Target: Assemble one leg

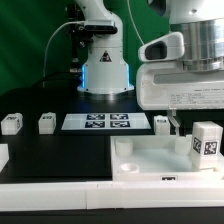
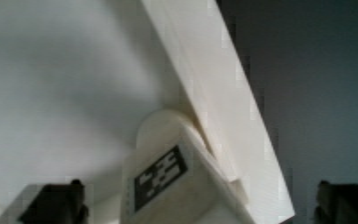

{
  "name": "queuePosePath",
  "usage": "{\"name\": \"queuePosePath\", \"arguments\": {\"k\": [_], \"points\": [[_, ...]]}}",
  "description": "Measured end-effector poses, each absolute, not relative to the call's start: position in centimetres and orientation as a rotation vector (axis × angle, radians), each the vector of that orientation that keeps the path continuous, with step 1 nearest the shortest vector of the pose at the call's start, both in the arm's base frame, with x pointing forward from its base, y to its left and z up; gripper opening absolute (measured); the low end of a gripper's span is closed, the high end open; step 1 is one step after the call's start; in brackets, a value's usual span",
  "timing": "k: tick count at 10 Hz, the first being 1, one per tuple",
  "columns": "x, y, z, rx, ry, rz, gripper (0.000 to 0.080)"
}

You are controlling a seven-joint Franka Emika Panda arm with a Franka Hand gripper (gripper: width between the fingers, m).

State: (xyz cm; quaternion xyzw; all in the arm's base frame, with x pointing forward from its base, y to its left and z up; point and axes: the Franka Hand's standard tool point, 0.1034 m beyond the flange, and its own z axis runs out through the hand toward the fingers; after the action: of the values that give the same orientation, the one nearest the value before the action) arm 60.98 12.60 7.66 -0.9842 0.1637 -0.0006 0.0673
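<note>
Exterior view: gripper (image 1: pixel 175 124) sits low at the far right rim of the tray (image 1: pixel 135 165), just beside the leg (image 1: pixel 163 123). The leg (image 1: pixel 206 142) stands upright on the tray's right end. The wrist view shows the claw: fingers (image 2: pixel 51 203) spread wide, the leg (image 2: pixel 167 180) between them against the tray wall, touching neither.
</note>
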Motion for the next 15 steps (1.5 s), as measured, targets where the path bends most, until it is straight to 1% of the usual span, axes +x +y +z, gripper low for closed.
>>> {"name": "queuePosePath", "arguments": {"k": [6,7,8,9,10,15], "points": [[61.2,11.6,7.6,-3.0,-0.549,-0.066,0.0649],[61.2,11.4,7.6,-2.973,-0.729,-0.073,0.0537],[61.2,11.4,7.6,-2.977,-0.708,-0.073,0.0403],[61.2,11.4,7.6,-2.977,-0.708,-0.073,0.0403],[61.2,11.4,7.6,-2.977,-0.707,-0.073,0.0291],[61.2,11.4,7.6,-2.996,-0.611,-0.069,0.0292]]}}
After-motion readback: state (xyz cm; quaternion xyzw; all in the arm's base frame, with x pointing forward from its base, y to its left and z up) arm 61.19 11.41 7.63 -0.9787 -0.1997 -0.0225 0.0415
